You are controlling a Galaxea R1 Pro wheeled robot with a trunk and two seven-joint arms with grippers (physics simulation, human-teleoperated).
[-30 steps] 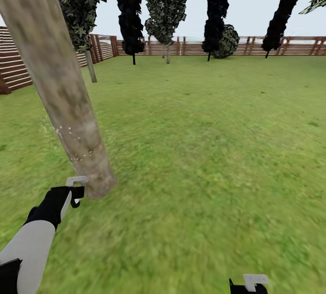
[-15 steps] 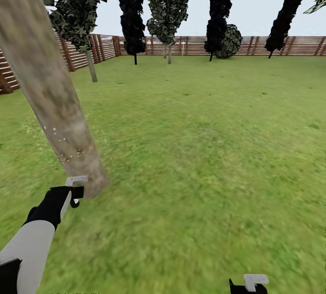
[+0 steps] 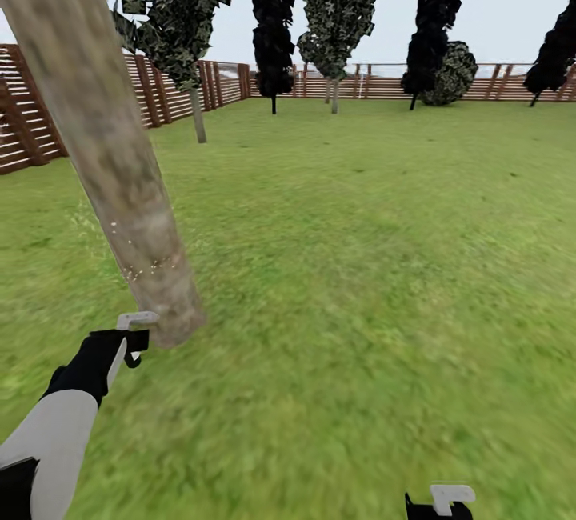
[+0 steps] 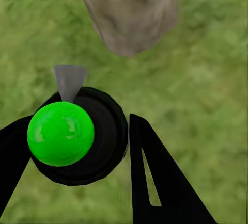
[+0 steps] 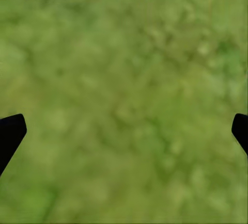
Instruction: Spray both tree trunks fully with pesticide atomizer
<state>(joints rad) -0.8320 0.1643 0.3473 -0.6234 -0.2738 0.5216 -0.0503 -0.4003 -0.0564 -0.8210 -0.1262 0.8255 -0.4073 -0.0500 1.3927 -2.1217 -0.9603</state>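
Flat, even daylight is rendered across the garden, and no single light source can be picked out. The sky (image 3: 496, 8) is shown as a pale, uniform grey without glare. No cast shadows are seen under the tree trunk (image 3: 120, 176) or the conifers (image 3: 274, 24), which read as near-black silhouettes. The grass floor (image 3: 368, 288) is smeared into soft streaks in the foreground of the head view and is resolved more cleanly toward the fence (image 3: 32, 120). Wide-angle distortion is visible: the trunk is tilted strongly near the picture's edge. In both wrist views the grass (image 5: 124, 79) is blurred into mottled blotches, and a soft sheen is carried on the bright green ball (image 4: 61, 133).
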